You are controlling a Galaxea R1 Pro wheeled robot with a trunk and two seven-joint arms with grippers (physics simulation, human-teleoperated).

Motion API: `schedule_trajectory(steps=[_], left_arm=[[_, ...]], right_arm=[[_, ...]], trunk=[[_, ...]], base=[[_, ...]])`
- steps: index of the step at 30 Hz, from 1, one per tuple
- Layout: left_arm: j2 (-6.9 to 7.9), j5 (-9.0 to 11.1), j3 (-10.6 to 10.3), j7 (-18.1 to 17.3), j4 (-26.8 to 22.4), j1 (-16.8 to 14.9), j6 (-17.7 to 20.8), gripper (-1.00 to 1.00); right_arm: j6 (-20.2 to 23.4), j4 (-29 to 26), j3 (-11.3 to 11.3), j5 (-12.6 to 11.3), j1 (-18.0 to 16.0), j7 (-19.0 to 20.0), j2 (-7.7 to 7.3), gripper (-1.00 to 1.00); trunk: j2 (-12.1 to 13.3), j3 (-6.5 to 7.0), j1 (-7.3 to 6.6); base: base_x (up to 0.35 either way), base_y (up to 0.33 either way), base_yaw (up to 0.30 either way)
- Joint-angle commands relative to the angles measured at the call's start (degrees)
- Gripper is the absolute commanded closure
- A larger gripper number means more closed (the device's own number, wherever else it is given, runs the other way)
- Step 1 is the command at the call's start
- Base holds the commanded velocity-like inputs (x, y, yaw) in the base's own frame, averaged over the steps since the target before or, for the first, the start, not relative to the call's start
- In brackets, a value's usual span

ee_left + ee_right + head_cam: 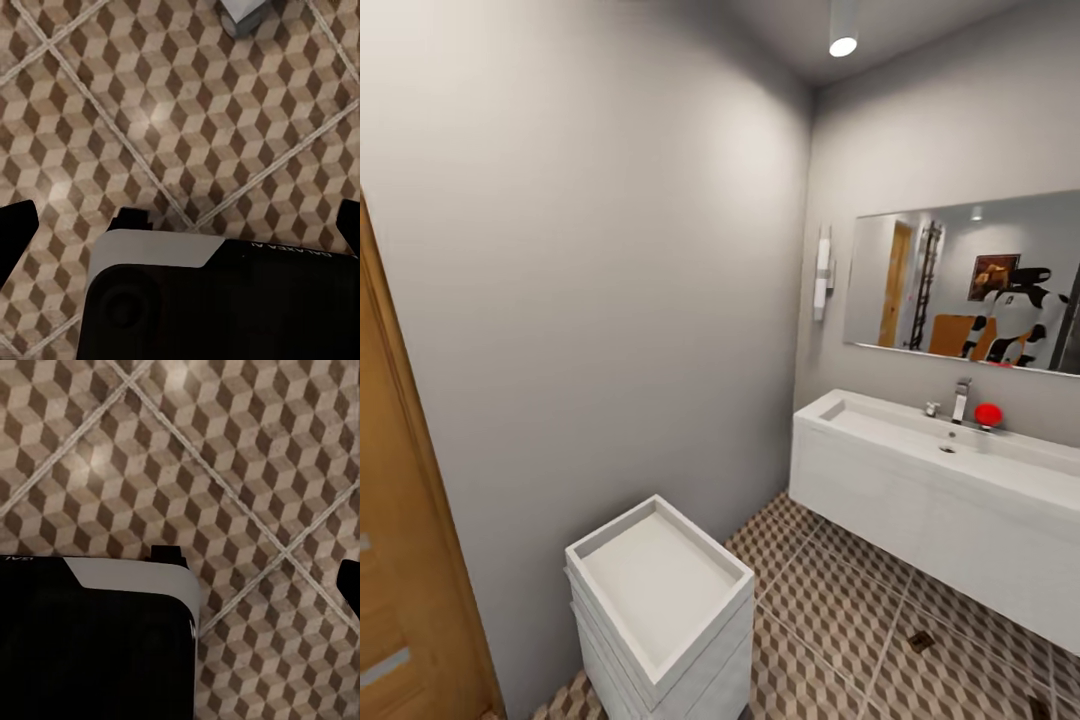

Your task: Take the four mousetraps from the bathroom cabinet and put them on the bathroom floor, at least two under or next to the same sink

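Facing sink [920,450] w/ chrome tap [961,400]; both wrist cams looking at bathroom floor [187,112]; both pincers open and empty.

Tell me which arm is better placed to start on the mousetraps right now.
Neither, as far as I can judge. Both wrist views look down on bare bathroom floor, with nothing between either pincer's tips. Ahead are the sink and a white drawer unit, so the robot must turn first.

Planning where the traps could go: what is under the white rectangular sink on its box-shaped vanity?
Under the white rectangular sink, the vanity hangs clear of the cube-patterned tiled floor. A small dark floor drain sits before it. The space further beneath is hidden.
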Motion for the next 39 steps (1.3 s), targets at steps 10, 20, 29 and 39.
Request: schedule_trajectory(steps=[10, 20, 29, 39], left_arm=[[0.24, 0.5, -0.47, 0.2, 0.07, -0.06, -0.14, -1.0], [0.61, 0.55, -0.42, 0.25, 0.07, -0.06, -0.19, -1.0], [0.54, 0.56, -0.4, 0.26, 0.07, -0.06, -0.2, -1.0], [0.51, 0.76, -0.4, 0.26, 0.07, 0.22, -0.61, -1.0]], right_arm=[[-0.3, 0.18, -0.14, 0.51, -0.09, -0.26, 0.04, -1.0], [-0.21, 0.18, -0.14, 0.47, -0.05, -0.26, 0.06, -1.0], [-0.14, 0.22, -0.14, 0.43, 0.56, -0.21, 0.18, -1.0], [-0.13, 0.22, -0.14, 0.42, 0.55, -0.22, 0.29, -1.0]], trunk=[[-0.05, -0.08, 0.0], [-0.05, -0.08, 0.0], [-0.05, -0.08, 0.0], [-0.05, -0.08, 0.0]], base=[[0.0, 0.0, 0.276], [0.0, 0.0, 0.276], [0.0, 0.0, 0.276], [0.0, 0.0, 0.276]])
